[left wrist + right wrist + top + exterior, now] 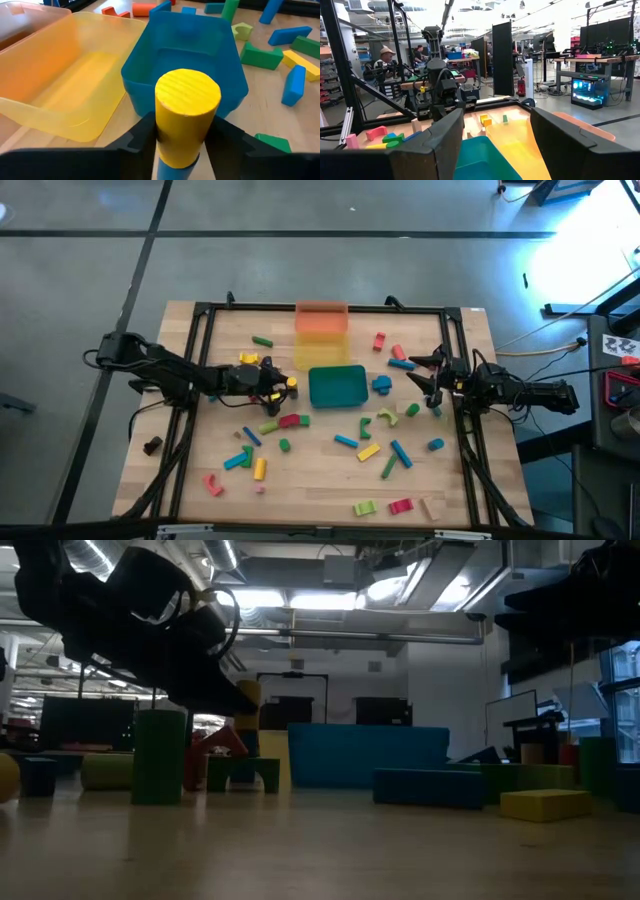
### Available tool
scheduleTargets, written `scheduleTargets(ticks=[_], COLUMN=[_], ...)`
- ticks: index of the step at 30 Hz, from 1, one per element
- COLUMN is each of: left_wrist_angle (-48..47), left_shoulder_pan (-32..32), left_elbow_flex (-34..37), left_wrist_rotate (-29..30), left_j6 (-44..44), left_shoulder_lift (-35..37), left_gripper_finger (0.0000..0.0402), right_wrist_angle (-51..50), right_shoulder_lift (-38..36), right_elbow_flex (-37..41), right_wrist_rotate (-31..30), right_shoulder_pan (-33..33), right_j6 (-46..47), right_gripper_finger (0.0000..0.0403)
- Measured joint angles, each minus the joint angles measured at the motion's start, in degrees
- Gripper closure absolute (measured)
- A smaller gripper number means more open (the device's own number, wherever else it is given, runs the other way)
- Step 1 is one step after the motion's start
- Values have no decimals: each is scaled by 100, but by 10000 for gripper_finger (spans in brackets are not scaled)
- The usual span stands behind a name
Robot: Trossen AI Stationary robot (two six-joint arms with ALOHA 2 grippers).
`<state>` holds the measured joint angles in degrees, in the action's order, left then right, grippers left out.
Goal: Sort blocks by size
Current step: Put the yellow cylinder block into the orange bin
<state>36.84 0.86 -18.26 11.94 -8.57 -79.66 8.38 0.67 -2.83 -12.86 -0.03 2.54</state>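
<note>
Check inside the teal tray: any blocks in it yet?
None visible: the teal tray looks empty. The yellow cylinder between the left gripper fingers hides its near wall and part of the floor.

Left gripper (287, 384) sits just left of the teal tray (337, 386) with a yellow block (291, 382) at its tip. Right gripper (420, 373) hovers right of the tray, among scattered blocks (372, 451). Orange tray (321, 319) and yellow tray (320, 352) sit behind.
</note>
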Motion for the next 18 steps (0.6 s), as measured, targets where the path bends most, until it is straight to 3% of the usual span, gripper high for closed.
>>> scheduleTargets(ticks=[12, 18], left_wrist_angle=[33, 32], left_shoulder_pan=[55, 647], left_elbow_flex=[-70, -416], left_wrist_rotate=[-1, 166], left_j6=[-202, 66], left_shoulder_lift=[397, 385], left_gripper_finger=[283, 275], right_wrist_angle=[4, 7], right_shoulder_lift=[0, 0], right_elbow_flex=[0, 0], right_wrist_rotate=[0, 0], right_shoulder_pan=[-1, -1], right_j6=[0, -1], right_gripper_finger=[171, 171])
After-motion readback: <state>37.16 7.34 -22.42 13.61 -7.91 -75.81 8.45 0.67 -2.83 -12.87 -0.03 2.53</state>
